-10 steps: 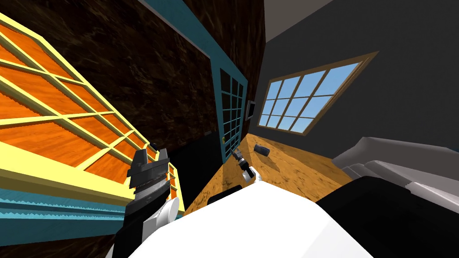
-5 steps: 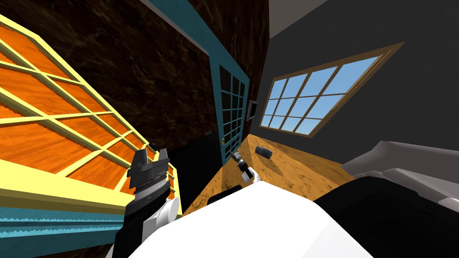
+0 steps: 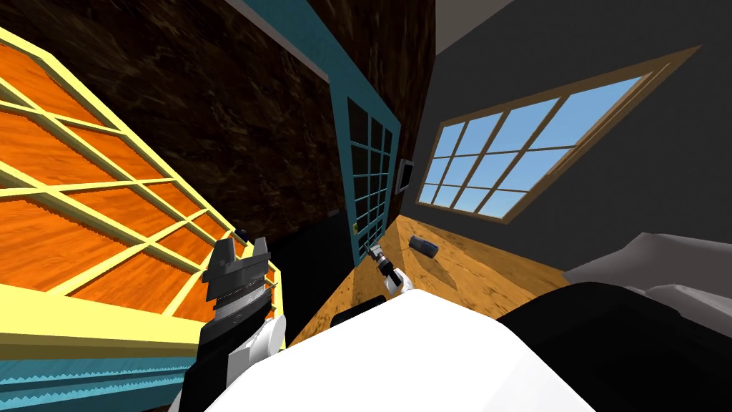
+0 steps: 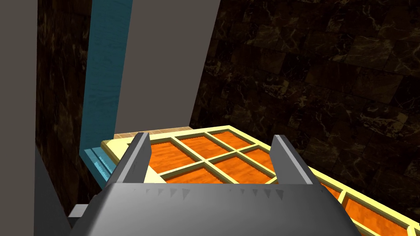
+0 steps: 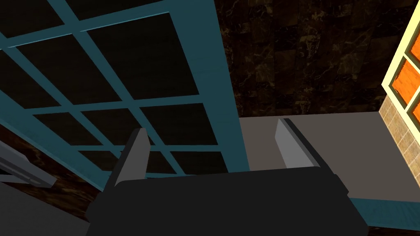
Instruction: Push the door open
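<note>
The door point(image 3: 78, 214) has a yellow lattice frame around orange panels and leans across the left of the head view, within a teal door frame point(image 3: 86, 368). My left gripper point(image 3: 239, 250) stands at the door's near edge with its fingers open. In the left wrist view the door point(image 4: 229, 157) lies just beyond the left gripper point(image 4: 211, 159), one finger point(image 4: 139, 157) over its yellow end rail; contact cannot be told. My right gripper point(image 3: 373, 250) is open, out in front, facing a teal gridded door point(image 5: 123, 82) with dark panes.
A dark marbled wall point(image 3: 236, 129) runs behind both doors. The teal gridded door point(image 3: 368, 179) stands at the far end, with a blue-sky window point(image 3: 515, 154) in the grey wall to its right. A small dark object point(image 3: 423, 247) lies on the wooden floor. Grey furniture point(image 3: 658, 265) sits at right.
The head view has changed only slightly: the window's right end and the grey furniture slid right. The yellow door's panels spread a little wider. Both grippers keep their places and stay open.
</note>
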